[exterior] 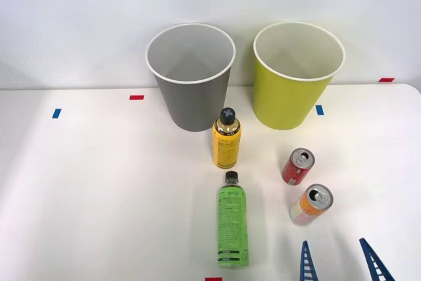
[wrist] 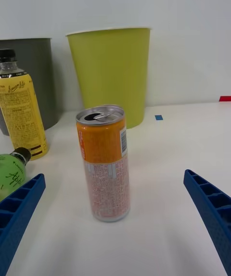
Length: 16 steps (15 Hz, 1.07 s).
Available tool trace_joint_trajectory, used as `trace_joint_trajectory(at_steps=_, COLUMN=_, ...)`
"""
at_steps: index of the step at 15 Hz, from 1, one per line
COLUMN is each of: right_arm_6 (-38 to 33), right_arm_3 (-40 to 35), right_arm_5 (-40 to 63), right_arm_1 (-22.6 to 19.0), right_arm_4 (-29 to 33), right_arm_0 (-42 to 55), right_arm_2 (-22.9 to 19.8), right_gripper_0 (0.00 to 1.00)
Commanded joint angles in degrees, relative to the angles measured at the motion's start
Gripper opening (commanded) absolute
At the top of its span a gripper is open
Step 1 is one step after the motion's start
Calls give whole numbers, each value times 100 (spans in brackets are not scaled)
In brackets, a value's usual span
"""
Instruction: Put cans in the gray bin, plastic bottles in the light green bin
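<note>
From the front, we see the gray bin (exterior: 191,77) and light green bin (exterior: 298,74) side by side at the back of the white bench (exterior: 99,195). The yellow bottle (exterior: 226,139) stands before the gray bin, the green bottle (exterior: 233,220) nearer us. The red can (exterior: 298,166) and orange and white can (exterior: 311,204) stand to the right, just beyond our fingers (exterior: 342,264), spread wide and empty.

At the wrist, the orange and white can (wrist: 104,163) stands upright between our parted fingers (wrist: 19,213), untouched.
</note>
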Motion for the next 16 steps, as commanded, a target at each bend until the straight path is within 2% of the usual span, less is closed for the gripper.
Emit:
trace_joint_trajectory(at_steps=1, right_arm_6=95, right_arm_3=168, right_arm_5=-91, right_arm_1=42, right_arm_4=-3, right_arm_0=-335, right_arm_2=13, right_gripper_0=100)
trace_joint_trajectory(at_steps=10, right_arm_6=332, right_arm_3=177, right_arm_5=762, right_arm_1=305, right_arm_4=-126, right_arm_0=-1100, right_arm_2=57, right_gripper_0=100)
trace_joint_trajectory(at_steps=16, right_arm_6=490, right_arm_3=177, right_arm_5=1140, right_arm_1=411, right_arm_4=-276, right_arm_0=-1495, right_arm_2=-101, right_gripper_0=100)
